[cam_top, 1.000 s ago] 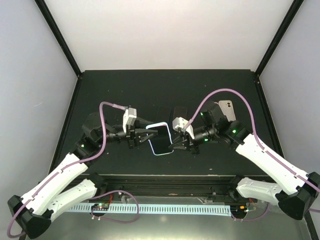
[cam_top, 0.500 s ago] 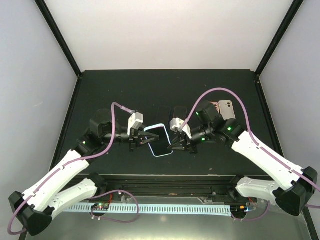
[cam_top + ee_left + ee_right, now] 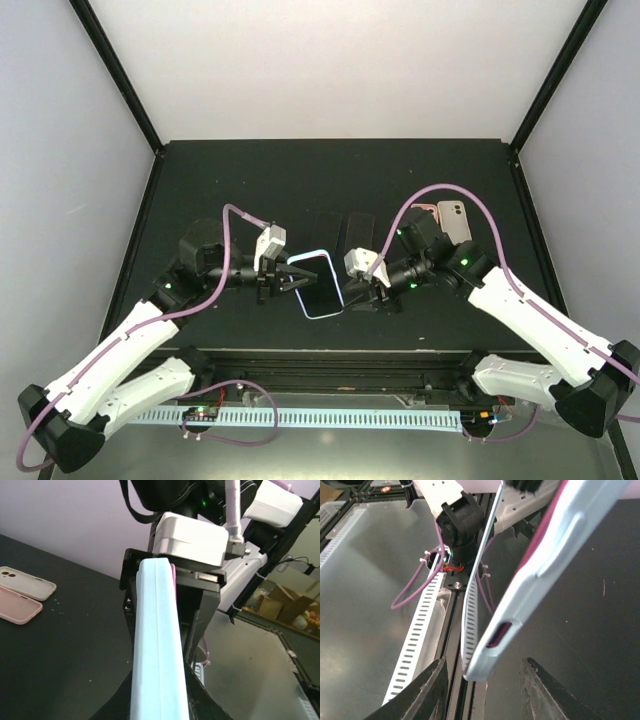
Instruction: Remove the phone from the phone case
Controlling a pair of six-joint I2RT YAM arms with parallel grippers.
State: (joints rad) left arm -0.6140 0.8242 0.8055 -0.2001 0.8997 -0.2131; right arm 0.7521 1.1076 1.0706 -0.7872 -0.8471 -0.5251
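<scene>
The phone [image 3: 322,286], seated in its light-blue phone case [image 3: 157,645], is held up above the table [image 3: 250,180] between both arms. The left gripper [image 3: 296,276] is clamped on the case's left edge. The right gripper [image 3: 352,292] straddles the opposite corner, fingers [image 3: 427,690] spread and not touching. Two spare cases [image 3: 446,217] lie flat just behind the right arm.

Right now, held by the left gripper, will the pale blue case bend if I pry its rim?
Probably only at the rim: the case has a moulded button and a soft-looking lip around the pink phone. As a whole it likely acts stiff; its edge runs straight through the left gripper. The smooth skin may slip.
</scene>
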